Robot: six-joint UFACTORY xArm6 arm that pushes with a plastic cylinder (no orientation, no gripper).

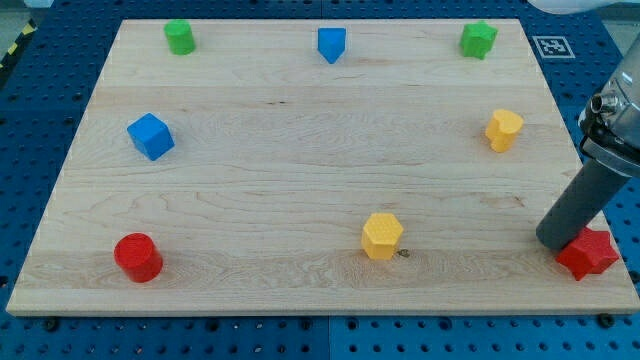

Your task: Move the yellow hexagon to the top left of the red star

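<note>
The yellow hexagon [382, 236] lies on the wooden board near the view's bottom, a little right of the middle. The red star [588, 254] sits at the board's bottom right corner. My tip [556, 240] rests on the board right beside the star, at its upper left, touching it or nearly so. The hexagon is far to the left of both the tip and the star.
A second yellow block [504, 130] lies at the right, above the star. A red cylinder [137, 257] is at the bottom left and a blue cube [150, 136] at the left. Along the top edge are a green block [180, 37], a blue block [331, 44] and another green block [478, 40].
</note>
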